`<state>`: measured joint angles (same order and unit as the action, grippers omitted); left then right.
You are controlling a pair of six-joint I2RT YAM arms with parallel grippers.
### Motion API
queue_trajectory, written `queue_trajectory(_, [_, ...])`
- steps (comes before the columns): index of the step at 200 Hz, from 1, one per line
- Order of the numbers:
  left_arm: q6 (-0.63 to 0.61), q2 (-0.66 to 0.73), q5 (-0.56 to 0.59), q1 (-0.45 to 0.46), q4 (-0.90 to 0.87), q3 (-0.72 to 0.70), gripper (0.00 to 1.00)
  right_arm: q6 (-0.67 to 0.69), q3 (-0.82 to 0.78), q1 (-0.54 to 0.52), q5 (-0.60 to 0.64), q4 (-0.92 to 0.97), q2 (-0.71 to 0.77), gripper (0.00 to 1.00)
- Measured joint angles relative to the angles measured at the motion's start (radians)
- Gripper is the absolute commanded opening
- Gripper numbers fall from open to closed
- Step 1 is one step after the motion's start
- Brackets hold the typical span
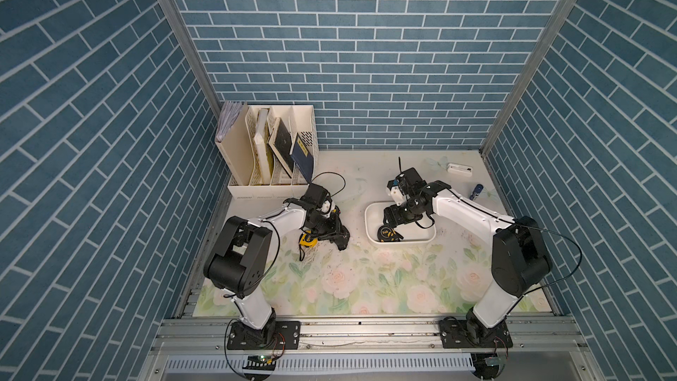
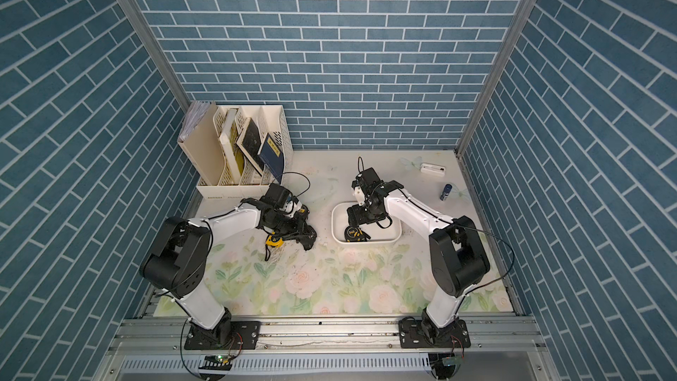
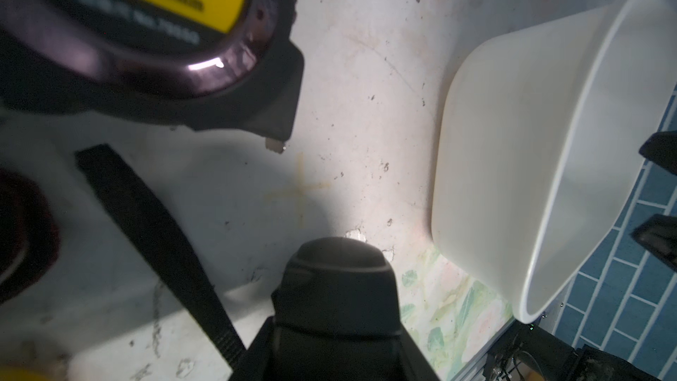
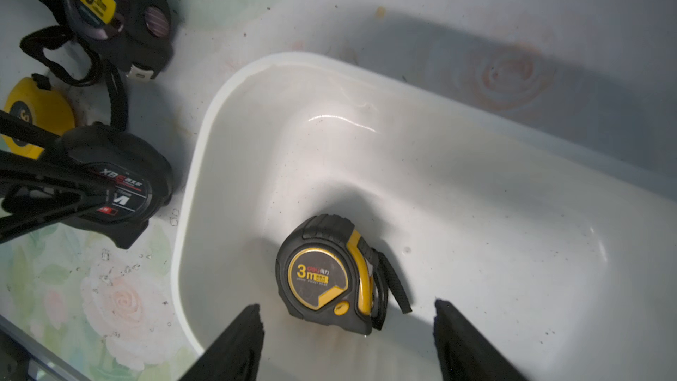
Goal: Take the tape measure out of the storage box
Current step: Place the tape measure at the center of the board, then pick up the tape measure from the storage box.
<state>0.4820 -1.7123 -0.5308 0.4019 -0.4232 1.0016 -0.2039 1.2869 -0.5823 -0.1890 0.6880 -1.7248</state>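
Observation:
The white storage box [image 1: 366,219] [image 4: 329,122] sits right of centre on the floral mat. A black and yellow tape measure [image 1: 386,232] [image 4: 326,280] lies flat in its near-left corner, strap beside it. My right gripper [image 4: 346,307] [image 1: 389,225] hangs over the box, open, its fingertips [image 4: 251,324] above the tape measure and not touching it. My left gripper [image 1: 335,238] is low on the mat left of the box, shut on a black tape measure [image 4: 110,185] [image 3: 340,280].
Outside the box, a yellow tape measure [image 4: 36,115] and a black one with a yellow label [image 4: 102,5] lie by the left gripper. A cream file organizer [image 1: 271,148] stands back left. A white device [image 1: 459,169] and a blue cylinder [image 1: 477,190] lie back right.

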Motion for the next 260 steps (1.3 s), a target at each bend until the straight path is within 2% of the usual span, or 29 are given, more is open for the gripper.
queue_trajectory(8, [0.000, 0.000, 0.001, 0.000, 0.000, 0.000, 0.15, 0.002, 0.003, 0.000, -0.005, 0.012, -0.009, 0.77])
queue_trajectory(24, [0.000, 0.000, 0.003, 0.001, 0.000, 0.000, 0.22, 0.002, 0.006, 0.000, -0.013, 0.027, -0.022, 0.78])
queue_trajectory(53, [0.000, 0.001, 0.008, 0.002, -0.001, 0.000, 0.44, 0.002, 0.006, -0.002, -0.019, 0.043, -0.028, 0.78])
queue_trajectory(77, [-0.005, 0.000, 0.031, 0.004, -0.001, 0.002, 0.56, 0.002, 0.009, -0.002, -0.021, 0.045, -0.028, 0.78])
queue_trajectory(102, [-0.002, -0.008, 0.074, 0.002, -0.010, 0.000, 0.65, 0.002, 0.010, -0.002, -0.021, 0.045, -0.028, 0.78])
queue_trajectory(156, [0.000, -0.002, 0.124, 0.003, -0.026, 0.000, 0.76, 0.002, 0.010, -0.002, -0.021, 0.045, -0.028, 0.79])
queue_trajectory(196, [-0.001, 0.031, 0.203, 0.002, -0.095, 0.015, 0.87, 0.002, 0.010, -0.002, -0.021, 0.045, -0.034, 0.79])
queue_trajectory(260, [0.000, 0.099, 0.281, 0.002, -0.171, 0.089, 0.89, 0.002, 0.035, -0.012, -0.013, 0.046, -0.101, 0.80])
